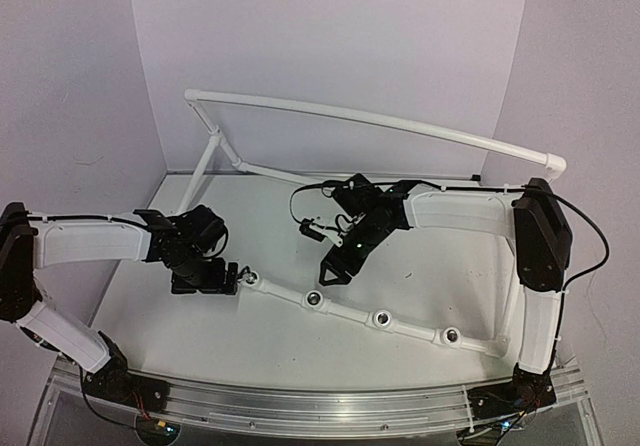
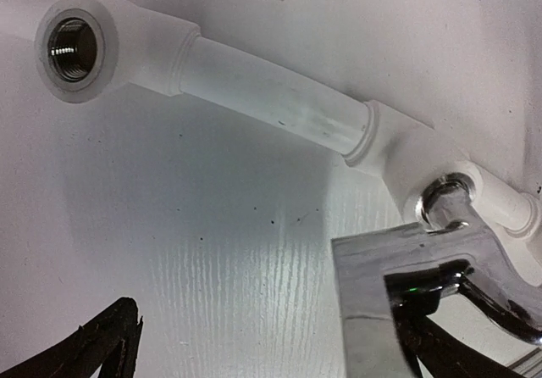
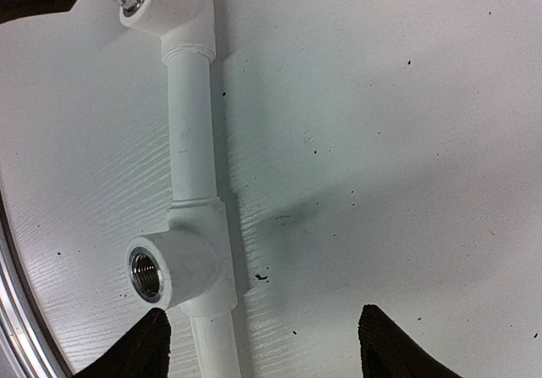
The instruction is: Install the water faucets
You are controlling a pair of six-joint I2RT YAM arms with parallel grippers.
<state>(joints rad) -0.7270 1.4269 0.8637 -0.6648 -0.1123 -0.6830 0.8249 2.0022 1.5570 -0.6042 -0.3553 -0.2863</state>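
Closest to your left wrist lens is the shiny silver-grey metal water faucet [image 2: 398, 268], filling the lower right corner. Its stem end sits in a round socket of the white plastic pipe frame [image 2: 271, 90], which lies flat on the white table [image 2: 212, 251]. Your black left gripper [image 1: 230, 277] is spread wide. One black finger [image 2: 97, 348] shows at the lower left, well apart from the water faucet. The other is mostly hidden behind the chrome body, so you cannot tell whether it touches. Toward the upper left along the pipe, an empty threaded socket [image 2: 72, 47] faces the lens.

From above, the water faucet is at the left end of the low pipe run, just to the right of the left gripper. Three open sockets follow along the run toward the right. A taller white pipe rail [image 1: 380, 121] stands at the back of the table.

Your black right gripper [image 3: 262, 344] hangs above the run near the first of those open sockets, jaws wide and holding nothing. In its wrist view the pipe runs up the picture. An empty socket lies just above one fingertip, and the water faucet's chrome stem enters the fitting at the top left corner.
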